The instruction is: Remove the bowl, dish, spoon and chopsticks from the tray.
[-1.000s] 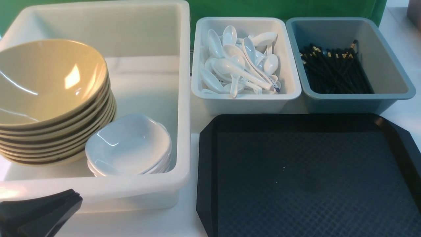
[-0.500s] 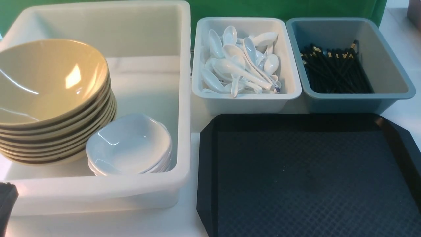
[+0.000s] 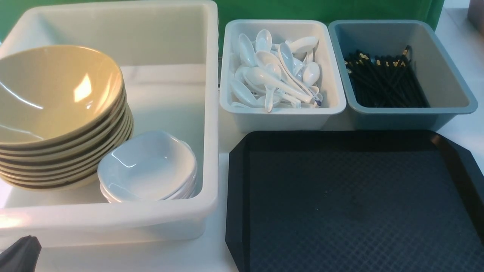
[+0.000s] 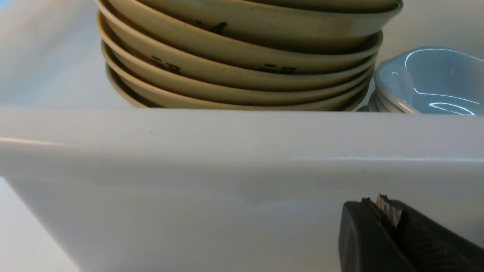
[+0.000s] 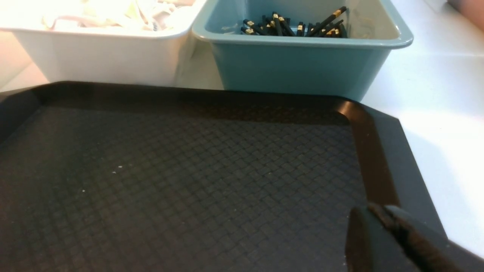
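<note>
The black tray (image 3: 351, 204) lies at the front right with nothing on its textured floor; the right wrist view shows the tray (image 5: 189, 181) bare too. An olive-yellow bowl (image 3: 53, 90) tops a stack of several in the big white tub, seen close as bowl rims (image 4: 242, 56). Beside it, a white dish (image 3: 147, 166) tops a small stack. Spoons (image 3: 272, 75) fill the small white tub. Chopsticks (image 3: 382, 79) lie in the blue-grey tub. My left gripper (image 3: 20, 253) is shut and holds nothing, low in front of the big tub's near wall. My right gripper (image 5: 378, 209) is shut and holds nothing, over the tray's right rim.
The big white tub (image 3: 211, 113) stands at the left, its near wall (image 4: 227, 181) close before my left gripper. The small white tub (image 3: 283, 117) and blue-grey tub (image 3: 401, 117) stand side by side behind the tray. White tabletop (image 5: 446, 113) lies right of the tray.
My left gripper has drawn back down and to the left, from in front of the big tub's near wall to the frame's lower left corner. Nothing else has moved.
</note>
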Robot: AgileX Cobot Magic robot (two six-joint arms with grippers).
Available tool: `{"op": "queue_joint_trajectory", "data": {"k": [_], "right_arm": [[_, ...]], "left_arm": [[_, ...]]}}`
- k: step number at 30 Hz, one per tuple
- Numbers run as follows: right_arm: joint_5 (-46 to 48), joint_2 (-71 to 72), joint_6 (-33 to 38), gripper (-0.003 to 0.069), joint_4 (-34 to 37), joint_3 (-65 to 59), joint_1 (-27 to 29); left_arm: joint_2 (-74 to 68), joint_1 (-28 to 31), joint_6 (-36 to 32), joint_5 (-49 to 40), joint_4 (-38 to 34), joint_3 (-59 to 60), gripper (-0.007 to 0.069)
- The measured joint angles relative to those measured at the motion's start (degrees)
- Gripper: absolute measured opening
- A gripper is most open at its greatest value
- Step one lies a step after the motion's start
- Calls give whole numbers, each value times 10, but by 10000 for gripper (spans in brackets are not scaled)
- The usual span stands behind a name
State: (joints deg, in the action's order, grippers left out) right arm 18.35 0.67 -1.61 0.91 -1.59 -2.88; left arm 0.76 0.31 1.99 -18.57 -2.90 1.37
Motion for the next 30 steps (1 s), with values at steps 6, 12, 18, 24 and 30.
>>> {"op": "queue_joint_trajectory", "data": {"k": [6, 12, 18, 24, 30], "right_arm": [[0, 0, 1, 45, 0, 0, 0], [0, 0, 1, 49, 0, 0, 0], [0, 0, 1, 56, 0, 0, 0], [0, 0, 1, 60, 0, 0, 0], [0, 0, 1, 65, 0, 0, 0]], "left_arm": [[0, 0, 0, 2, 0, 0, -8], [0, 0, 0, 2, 0, 0, -8], [0, 0, 0, 2, 0, 0, -8], [0, 0, 0, 2, 0, 0, -8], [0, 0, 0, 2, 0, 0, -8]]}}
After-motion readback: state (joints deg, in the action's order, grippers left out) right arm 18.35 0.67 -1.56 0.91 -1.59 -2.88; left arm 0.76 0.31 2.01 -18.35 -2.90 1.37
